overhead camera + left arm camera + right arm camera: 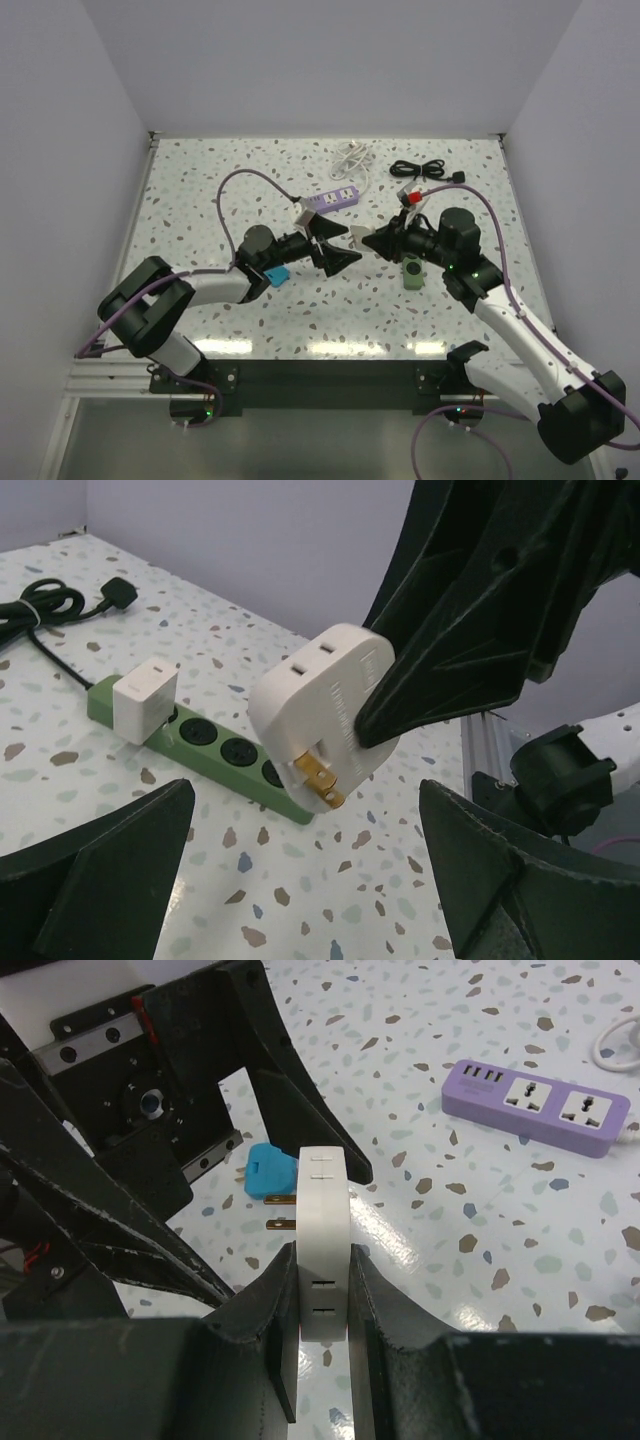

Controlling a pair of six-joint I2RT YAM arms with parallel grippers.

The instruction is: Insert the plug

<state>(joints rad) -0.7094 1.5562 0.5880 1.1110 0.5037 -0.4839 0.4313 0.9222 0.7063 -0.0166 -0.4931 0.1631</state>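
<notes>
Plug (323, 1195): judged light, rigid, slippery.
Right claw (323, 1265) pinches its flat faces, the proper hold; left claw (310, 870) stands wide.

embossed marking on white plug adapter (322, 712), unreadable, no other text legible
</notes>
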